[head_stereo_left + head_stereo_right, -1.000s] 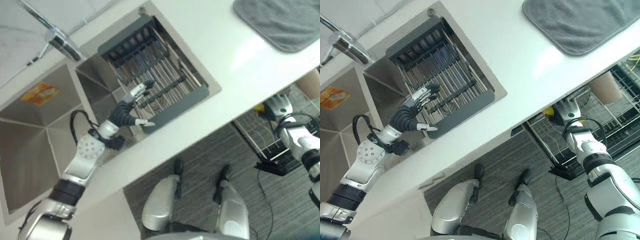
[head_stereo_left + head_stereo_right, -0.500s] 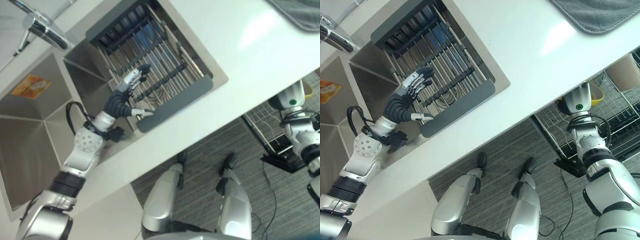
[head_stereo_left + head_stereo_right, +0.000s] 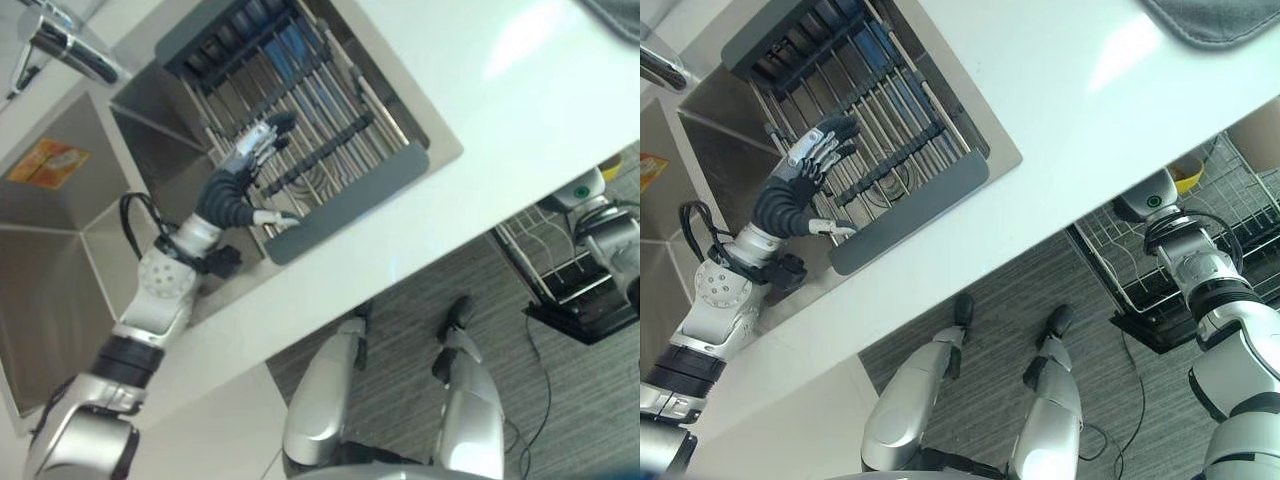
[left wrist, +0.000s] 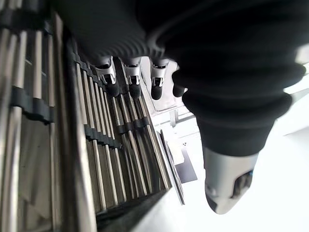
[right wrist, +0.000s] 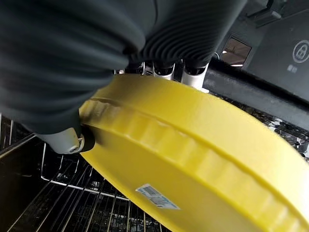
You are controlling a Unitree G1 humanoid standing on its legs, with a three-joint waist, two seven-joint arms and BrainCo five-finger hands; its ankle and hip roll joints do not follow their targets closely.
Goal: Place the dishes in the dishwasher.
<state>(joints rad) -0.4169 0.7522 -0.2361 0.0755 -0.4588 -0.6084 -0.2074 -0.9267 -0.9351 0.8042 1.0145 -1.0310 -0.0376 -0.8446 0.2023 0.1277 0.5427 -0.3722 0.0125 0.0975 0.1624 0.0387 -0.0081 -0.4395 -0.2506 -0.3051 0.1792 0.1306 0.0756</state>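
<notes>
Over the steel sink (image 3: 60, 240) set in a white desk (image 3: 480, 130), the left hand (image 3: 240, 175) spreads wide and empty above the drying rack (image 3: 330, 130), while the right hand (image 5: 72, 140) pinches a ridged, glossy yellow plate (image 5: 203, 164) above the dishwasher rack (image 3: 1140, 270), not yet slotted.

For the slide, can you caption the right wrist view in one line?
Right hand pinches a yellow dish by its rim above the dishwasher's wire rack.
</notes>
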